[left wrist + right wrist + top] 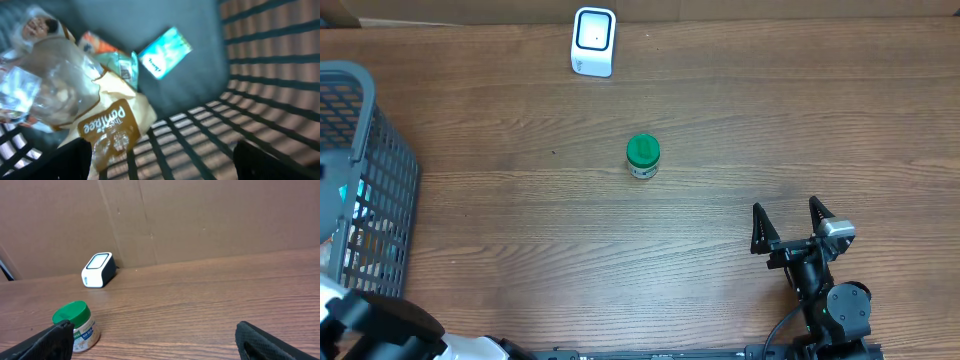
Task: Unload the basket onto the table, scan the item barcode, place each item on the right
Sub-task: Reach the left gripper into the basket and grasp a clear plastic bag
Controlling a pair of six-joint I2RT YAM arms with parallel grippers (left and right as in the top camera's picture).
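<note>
Both open: left gripper (166, 161) seemingly inside basket (260, 70), right gripper (786, 214) over table (720, 100).

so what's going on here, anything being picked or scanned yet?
Nothing is held yet. The left gripper is open over the grey basket, above a brown snack bag and a teal packet. The right gripper is open and empty, apart from the green-lidded jar that stands on the table in front of the white scanner. No scan is under way.
</note>
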